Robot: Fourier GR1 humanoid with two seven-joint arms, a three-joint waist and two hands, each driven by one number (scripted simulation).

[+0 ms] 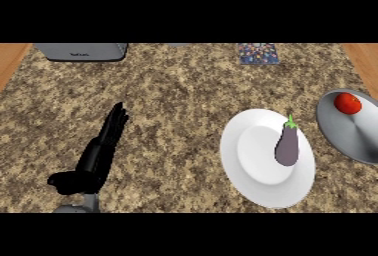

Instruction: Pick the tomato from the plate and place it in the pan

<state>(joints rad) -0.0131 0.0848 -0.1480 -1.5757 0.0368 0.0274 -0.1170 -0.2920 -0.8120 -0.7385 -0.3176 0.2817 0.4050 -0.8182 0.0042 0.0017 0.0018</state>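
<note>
A red tomato (348,103) lies in the grey pan (354,137) at the right edge of the head view. Beside the pan, a white plate (255,172) carries a purple eggplant (287,144) with a green stem. My left hand (100,152) rests at the lower left over the counter, fingers straight and pointing away, holding nothing. It is far to the left of the plate and the pan. My right hand does not show.
A grey appliance (81,51) stands at the back left of the speckled stone counter (177,100). A patterned box (258,53) sits at the back, right of centre. Wooden strips (11,60) border the counter at both sides.
</note>
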